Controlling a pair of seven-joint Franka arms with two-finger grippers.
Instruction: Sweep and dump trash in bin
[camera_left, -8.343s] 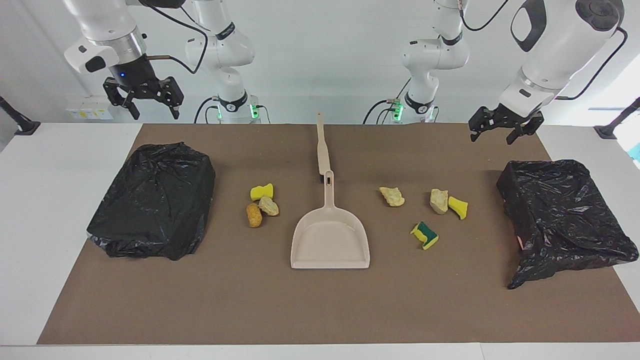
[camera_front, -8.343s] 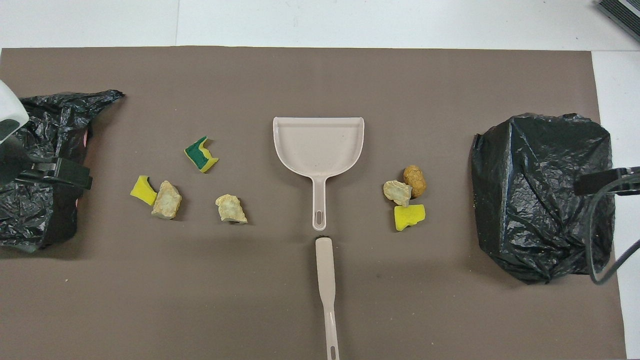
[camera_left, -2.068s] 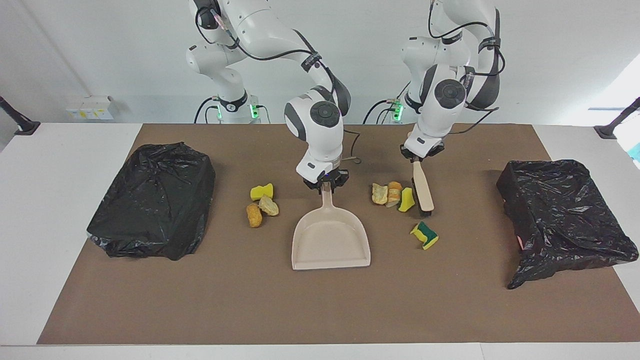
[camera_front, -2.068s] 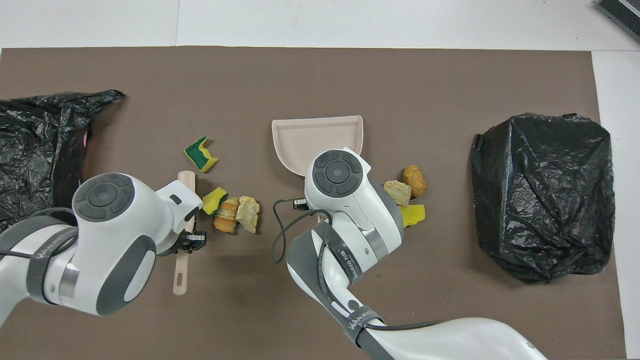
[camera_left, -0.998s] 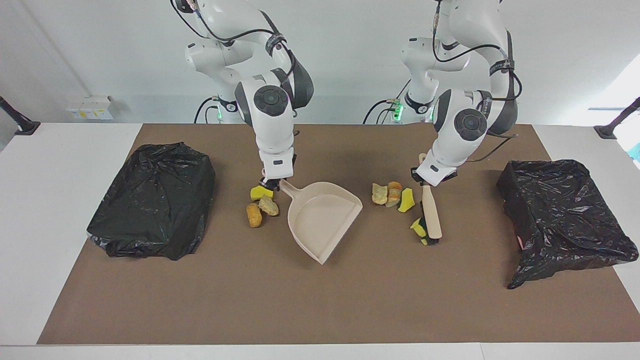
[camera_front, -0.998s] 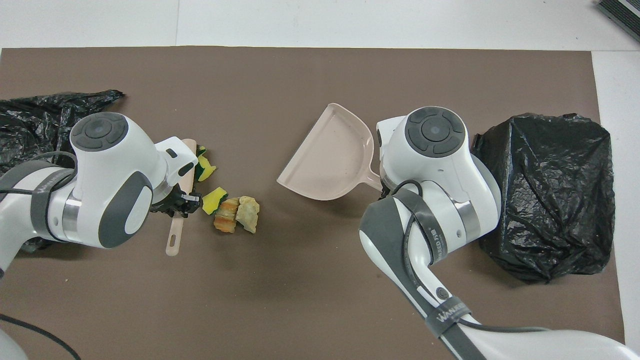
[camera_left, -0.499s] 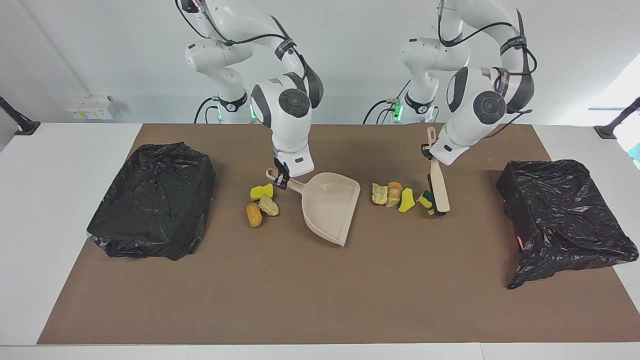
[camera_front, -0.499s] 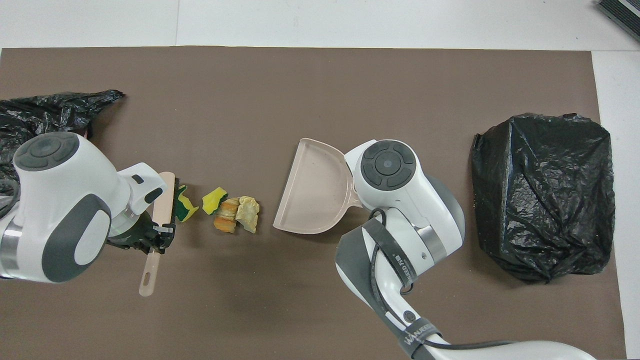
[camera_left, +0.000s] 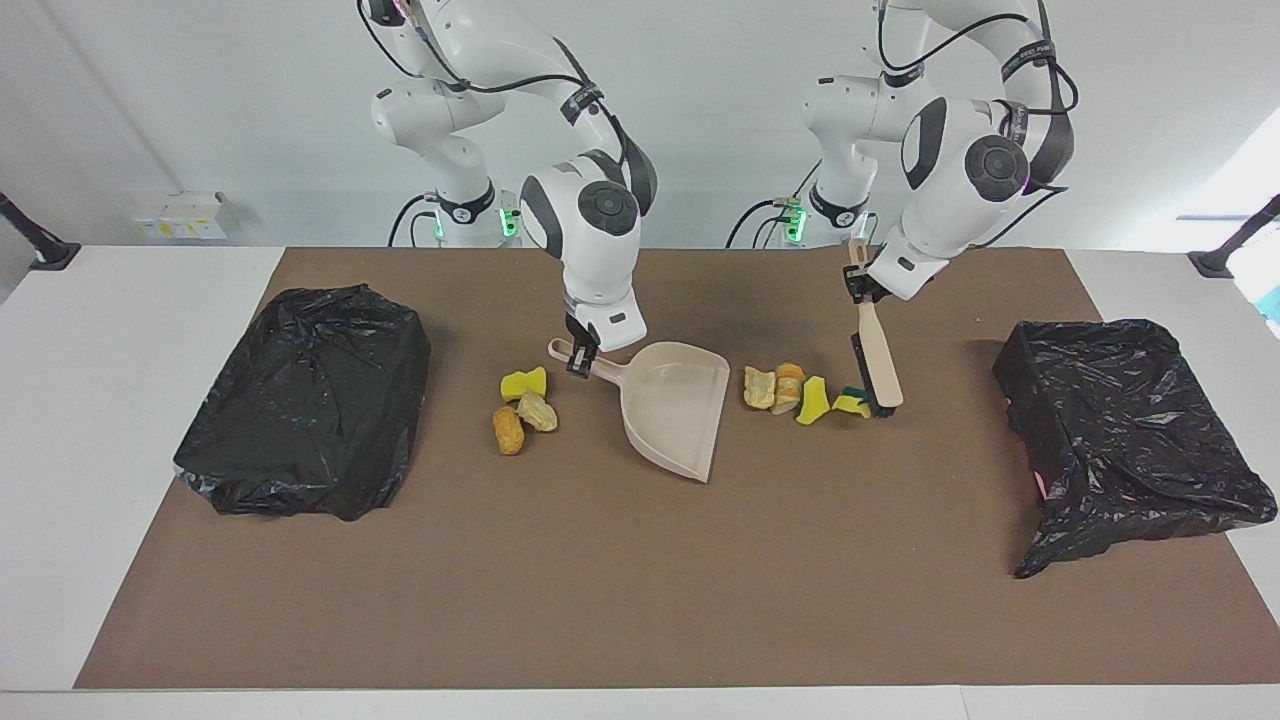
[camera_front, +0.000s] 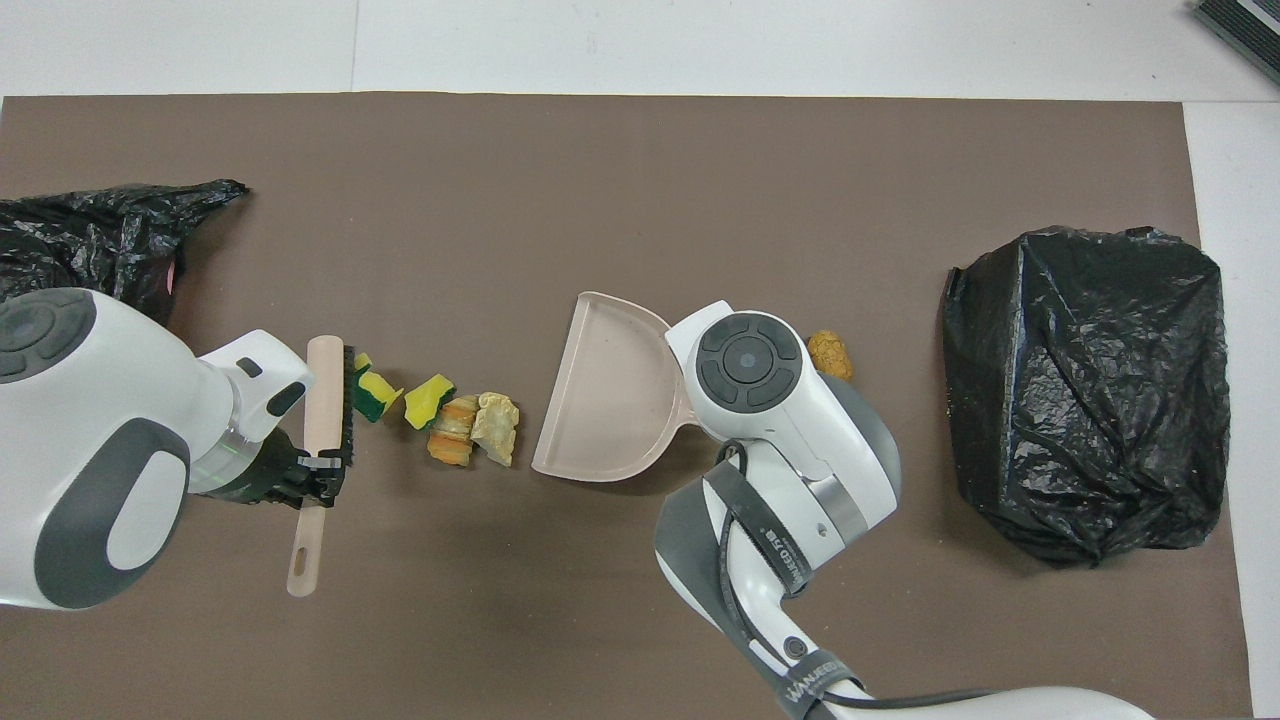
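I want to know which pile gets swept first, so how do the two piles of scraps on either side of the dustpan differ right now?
The pile toward the left arm's end has four scraps in a row, with the brush against its green-backed sponge. The pile toward the right arm's end has three, bunched, with no brush near. The dustpan opens toward the first pile; its handle points toward the second. Both mix yellow sponge bits with tan chunks.

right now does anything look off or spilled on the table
Nothing is spilled. The dustpan sits askew, turned with its open edge toward four scraps lined up before the brush. Three scraps lie past its handle, unswept.
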